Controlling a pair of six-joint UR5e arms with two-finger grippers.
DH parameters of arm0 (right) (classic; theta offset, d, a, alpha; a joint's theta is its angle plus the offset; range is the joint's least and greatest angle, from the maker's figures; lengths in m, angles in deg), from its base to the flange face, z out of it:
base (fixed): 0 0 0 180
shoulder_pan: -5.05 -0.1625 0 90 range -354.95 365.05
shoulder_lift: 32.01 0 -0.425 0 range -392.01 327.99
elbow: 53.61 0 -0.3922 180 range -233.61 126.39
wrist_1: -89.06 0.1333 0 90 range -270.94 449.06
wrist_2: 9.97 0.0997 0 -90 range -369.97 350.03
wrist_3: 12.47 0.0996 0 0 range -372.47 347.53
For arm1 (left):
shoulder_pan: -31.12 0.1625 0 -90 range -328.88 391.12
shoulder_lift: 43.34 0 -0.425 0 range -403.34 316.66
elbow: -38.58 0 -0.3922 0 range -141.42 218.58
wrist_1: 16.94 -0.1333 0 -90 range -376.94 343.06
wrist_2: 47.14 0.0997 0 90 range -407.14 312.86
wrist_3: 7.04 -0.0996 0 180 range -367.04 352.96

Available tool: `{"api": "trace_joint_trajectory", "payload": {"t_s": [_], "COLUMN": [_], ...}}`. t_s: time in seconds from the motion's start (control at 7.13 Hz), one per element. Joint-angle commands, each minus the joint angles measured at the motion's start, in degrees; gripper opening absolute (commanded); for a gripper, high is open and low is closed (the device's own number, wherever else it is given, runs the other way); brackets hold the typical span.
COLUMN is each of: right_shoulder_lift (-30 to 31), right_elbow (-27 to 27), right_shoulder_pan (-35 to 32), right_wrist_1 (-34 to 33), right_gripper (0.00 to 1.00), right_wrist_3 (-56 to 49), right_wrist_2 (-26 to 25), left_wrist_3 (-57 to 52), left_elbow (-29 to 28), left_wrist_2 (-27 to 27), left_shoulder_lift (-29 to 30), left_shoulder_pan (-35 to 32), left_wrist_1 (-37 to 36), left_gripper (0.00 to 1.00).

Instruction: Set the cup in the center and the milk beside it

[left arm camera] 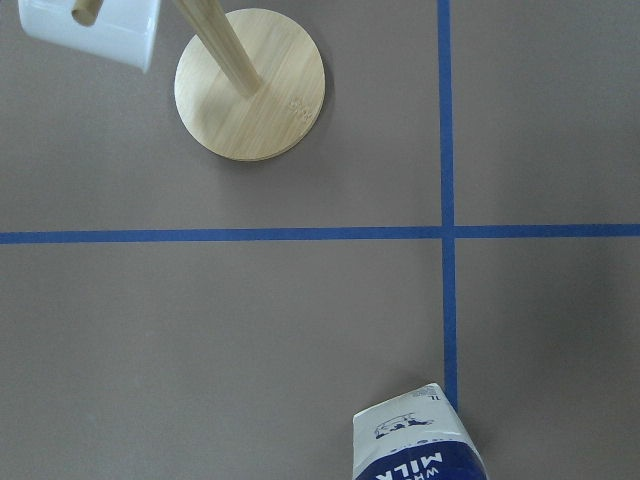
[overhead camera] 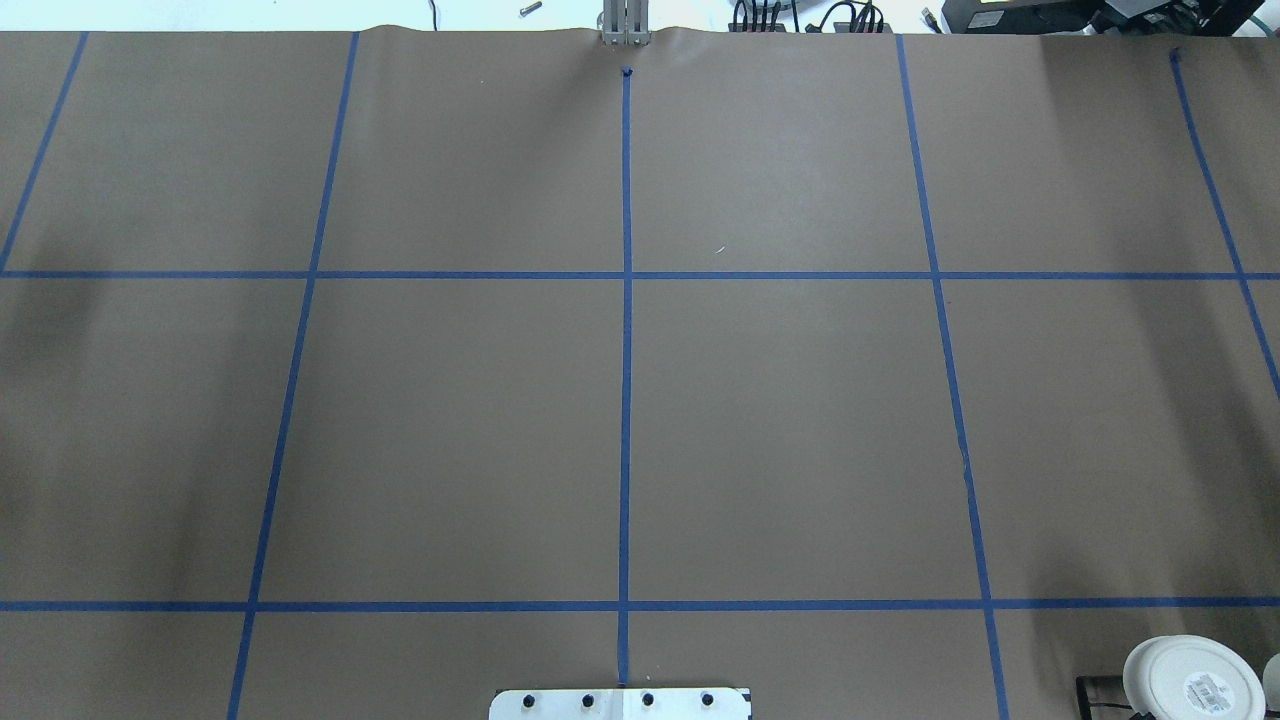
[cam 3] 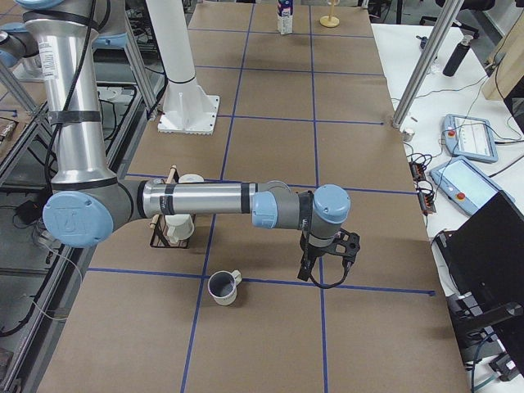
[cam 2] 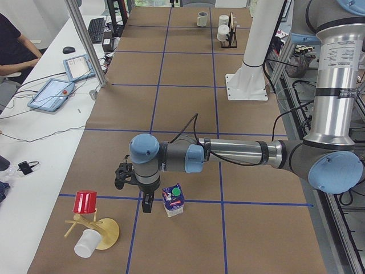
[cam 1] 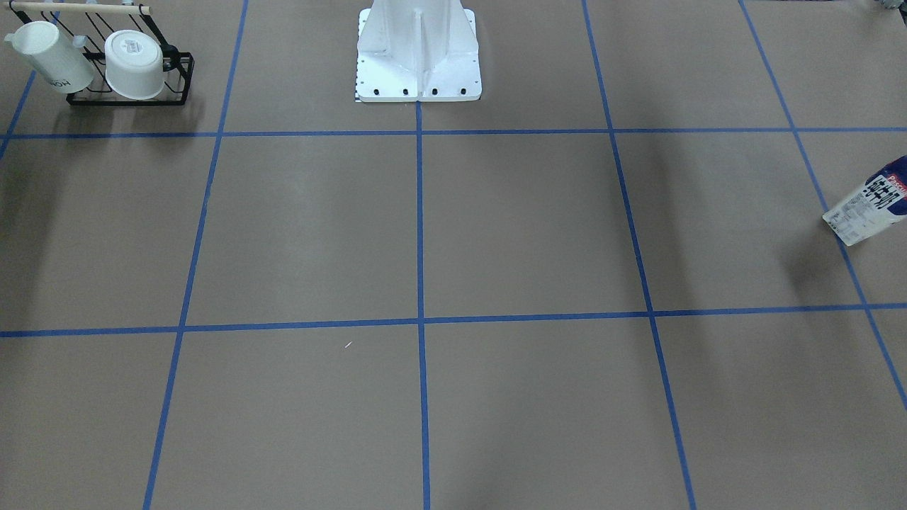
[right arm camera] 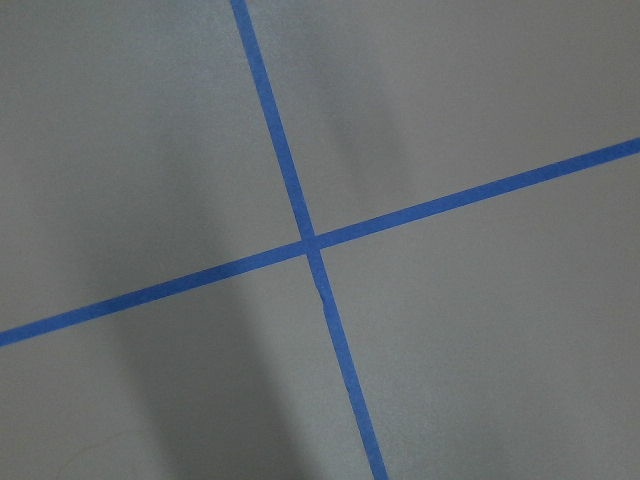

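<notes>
The cup [cam 3: 223,287], a small white mug with a dark grey inside, stands upright on the brown table, near a blue tape line; it also shows far off in the exterior left view [cam 2: 202,19]. My right gripper [cam 3: 308,273] hangs over the table to the right of the cup, apart from it. The milk [cam 2: 173,201], a white and blue carton with a green cap, stands at the other end of the table and shows at the front-facing view's right edge [cam 1: 868,204]. My left gripper [cam 2: 146,205] hangs just beside the milk. I cannot tell whether either gripper is open or shut.
A black wire rack [cam 1: 177,81] holds a lettered white cup [cam 1: 49,55] and a wider white tub [cam 1: 134,64] near the cup's end. A wooden cup stand [cam 2: 105,231] with a red cup [cam 2: 85,202] and a white cup [cam 2: 84,244] stands near the milk. The white robot base [cam 1: 418,64] stands at the table's edge.
</notes>
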Motion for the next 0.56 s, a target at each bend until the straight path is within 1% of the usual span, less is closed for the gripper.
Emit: {"api": "trace_joint_trajectory", "payload": {"t_s": [0.0, 0.42], "right_shoulder_lift": [0.11, -0.16], "right_elbow": [0.57, 0.32], "right_shoulder_pan": [0.0, 0.0], "right_wrist_1": [0.14, 0.14], "right_gripper": [1.0, 1.0], "right_wrist_3": [-0.04, -0.3], "right_wrist_2": [-0.06, -0.07], "left_wrist_3": [0.0, -0.09], "left_elbow": [0.11, 0.37], "left_wrist_2": [0.0, 0.0], "left_shoulder_lift": [0.13, 0.31], "left_shoulder_pan": [0.04, 0.04], "left_wrist_1": [0.02, 0.02], "left_gripper": [0.98, 0.98]}}
